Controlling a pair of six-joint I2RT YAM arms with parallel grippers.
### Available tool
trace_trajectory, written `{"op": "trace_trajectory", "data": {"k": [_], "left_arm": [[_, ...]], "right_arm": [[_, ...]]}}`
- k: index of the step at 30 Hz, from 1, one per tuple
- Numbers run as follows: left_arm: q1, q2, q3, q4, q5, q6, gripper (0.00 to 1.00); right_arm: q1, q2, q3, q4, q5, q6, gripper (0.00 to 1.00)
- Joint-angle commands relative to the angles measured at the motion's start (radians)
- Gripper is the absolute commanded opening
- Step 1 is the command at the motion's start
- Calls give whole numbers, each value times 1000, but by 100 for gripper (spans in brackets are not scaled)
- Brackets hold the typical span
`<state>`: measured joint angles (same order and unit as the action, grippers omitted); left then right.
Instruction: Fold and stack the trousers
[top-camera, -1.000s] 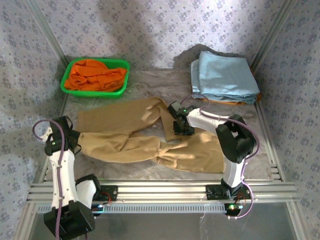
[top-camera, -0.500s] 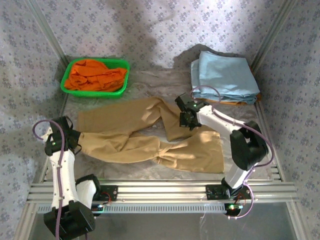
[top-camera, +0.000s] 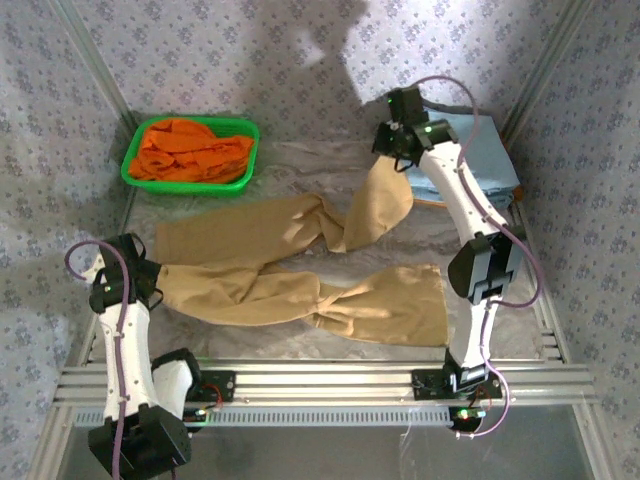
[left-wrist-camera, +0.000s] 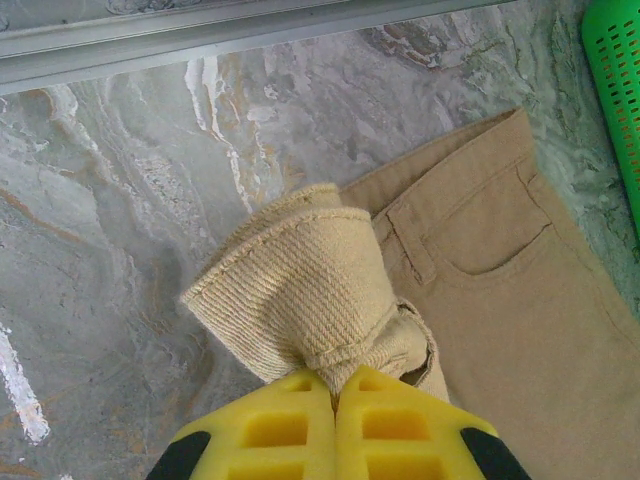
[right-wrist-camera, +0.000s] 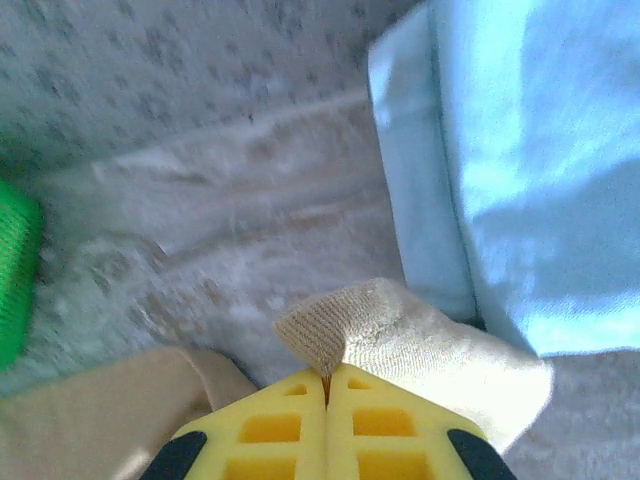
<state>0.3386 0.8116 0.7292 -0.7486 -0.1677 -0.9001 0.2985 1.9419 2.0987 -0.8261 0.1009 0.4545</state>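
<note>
Trousers tan, on table; left jaws pinching an edge, right jaws pinching lifted leg hem

Saw the trousers sprawled over the marbled table, with one long part lying flat toward 4 o'clock, near the front rail. Found one leg drawn up toward 1 o'clock, its end pinched in the right gripper and hanging clear of the tabletop, just beside the light blue garments stacked at 2 o'clock. Found the left gripper at 8 o'clock, clamped on the edge of the tan cloth there. Spotted a green basket at 10 o'clock, holding a crumpled orange garment, near the trousers' far edge but not touching. Noted patterned walls all round.
</note>
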Motion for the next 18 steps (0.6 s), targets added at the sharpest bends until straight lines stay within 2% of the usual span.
{"op": "trace_trajectory", "data": {"k": [1, 4, 7, 12, 14, 15, 16, 17, 18], "left_arm": [[7, -11, 7, -4, 4, 3, 3], [7, -15, 7, -8, 0, 7, 2], [8, -18, 6, -4, 1, 7, 2], [8, -22, 4, 2, 6, 7, 2], [8, -19, 4, 6, 16, 10, 5], [8, -15, 4, 8, 26, 11, 10], [8, -11, 5, 12, 36, 15, 17], [9, -5, 10, 15, 52, 19, 31], [9, 0, 20, 11, 67, 27, 42]], "right_arm": [[-64, -60, 79, -92, -39, -22, 0], [-144, -186, -27, -30, -62, -14, 0], [-246, -318, -209, 50, -109, 4, 0], [-458, -504, -613, 174, -213, 39, 0], [-514, -572, -788, 205, -212, 64, 0], [-538, -607, -883, 220, -180, 87, 10], [-561, -630, -974, 245, -173, 103, 27], [-595, -646, -1048, 268, -172, 118, 44], [-628, -653, -1097, 269, -168, 125, 46]]}}
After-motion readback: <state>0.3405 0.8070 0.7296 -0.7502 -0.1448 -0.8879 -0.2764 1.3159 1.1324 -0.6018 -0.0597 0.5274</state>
